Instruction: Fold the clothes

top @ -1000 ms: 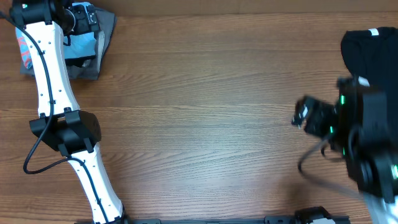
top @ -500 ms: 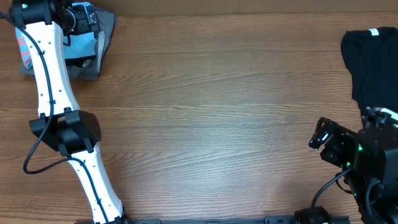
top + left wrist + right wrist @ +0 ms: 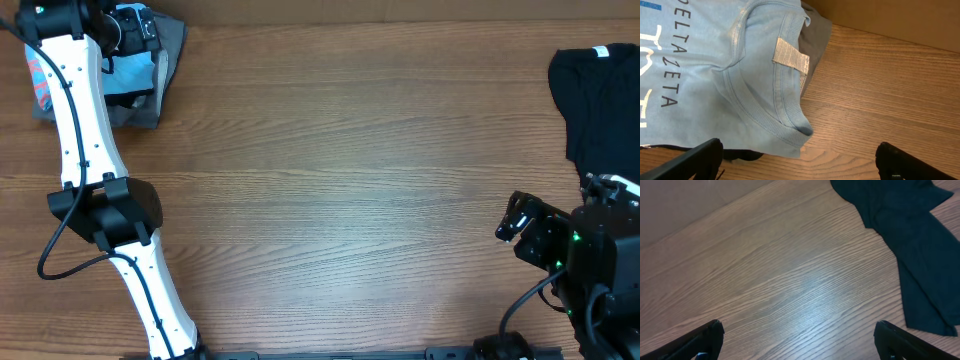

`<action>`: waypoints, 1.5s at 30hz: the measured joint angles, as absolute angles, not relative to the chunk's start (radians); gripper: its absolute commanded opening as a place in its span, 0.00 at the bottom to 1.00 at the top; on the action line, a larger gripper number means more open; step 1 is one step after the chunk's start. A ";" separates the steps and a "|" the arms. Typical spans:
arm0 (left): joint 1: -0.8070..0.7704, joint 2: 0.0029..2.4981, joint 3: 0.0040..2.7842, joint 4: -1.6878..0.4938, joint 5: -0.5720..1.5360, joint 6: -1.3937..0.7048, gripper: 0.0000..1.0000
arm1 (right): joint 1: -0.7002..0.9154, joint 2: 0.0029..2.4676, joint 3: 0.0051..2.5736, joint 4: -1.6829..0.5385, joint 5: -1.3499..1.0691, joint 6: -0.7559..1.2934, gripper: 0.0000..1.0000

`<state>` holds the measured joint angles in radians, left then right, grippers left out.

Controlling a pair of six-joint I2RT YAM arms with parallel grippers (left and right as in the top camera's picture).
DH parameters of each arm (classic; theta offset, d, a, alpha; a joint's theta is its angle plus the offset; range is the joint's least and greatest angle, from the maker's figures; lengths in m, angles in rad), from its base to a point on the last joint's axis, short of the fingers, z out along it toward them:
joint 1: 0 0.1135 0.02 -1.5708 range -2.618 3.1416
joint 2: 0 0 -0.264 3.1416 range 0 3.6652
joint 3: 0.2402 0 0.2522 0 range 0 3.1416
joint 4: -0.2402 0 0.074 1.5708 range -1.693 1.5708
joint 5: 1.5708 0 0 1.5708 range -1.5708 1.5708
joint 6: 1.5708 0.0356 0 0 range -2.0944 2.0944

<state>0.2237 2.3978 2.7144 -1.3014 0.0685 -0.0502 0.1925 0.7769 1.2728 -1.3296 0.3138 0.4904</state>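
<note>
- The left arm (image 3: 78, 120) reaches from the near edge to the far left corner, with its elbow bent midway.
- The left gripper (image 3: 797, 155) faces down, jaws wide apart and holding nothing.
- The right arm (image 3: 590, 260) sits folded at the near right.
- The right gripper (image 3: 797, 332) is spread wide and empty.

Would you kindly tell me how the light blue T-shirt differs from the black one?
The light blue T-shirt bears printed lettering; the black T-shirt shows none. The blue one lies atop a grey garment at left; the black one lies on bare table at right. Neither is held.
</note>
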 measured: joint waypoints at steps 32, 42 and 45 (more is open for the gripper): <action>0.224 2.398 2.714 -1.301 0.072 -0.050 1.00 | 0.033 0.039 0.049 -0.104 0.031 0.309 1.00; 0.224 2.398 2.714 -1.301 0.072 -0.050 1.00 | 0.033 0.015 0.019 -0.042 -0.014 0.234 1.00; 0.224 2.398 2.714 -1.301 0.072 -0.050 1.00 | 0.033 0.015 0.019 -0.047 -0.020 0.223 1.00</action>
<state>0.2237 2.3978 2.7144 -1.3014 0.0719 -0.0502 0.0334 0.0147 0.0185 -0.0475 -0.0200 0.2234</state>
